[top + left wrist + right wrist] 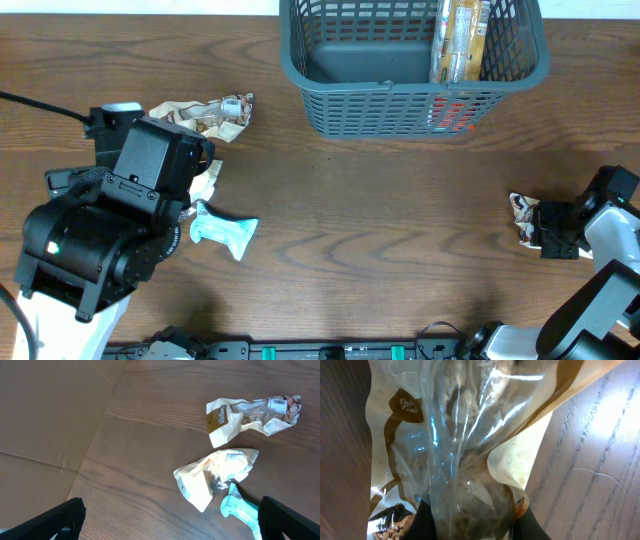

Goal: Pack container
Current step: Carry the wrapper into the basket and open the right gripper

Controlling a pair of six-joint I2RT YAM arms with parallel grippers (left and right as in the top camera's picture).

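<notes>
The container (415,95), a dark grey-blue slotted basket, stands at the back of the table with upright snack packets (458,40) in its right end. My right gripper (540,230) is at the right edge, shut on a clear and brown snack packet (522,215). In the right wrist view that packet (460,450) fills the frame, its crumpled film pinched between the dark fingers (425,525). My left gripper (170,515) hangs open over some packets at the left. A teal packet (240,510) lies by its right finger, untouched.
A cream packet (215,472) and a brown-and-white packet (250,415) lie beyond the teal packet (225,232) at the left. The bulky left arm (110,220) covers part of the cream one from above.
</notes>
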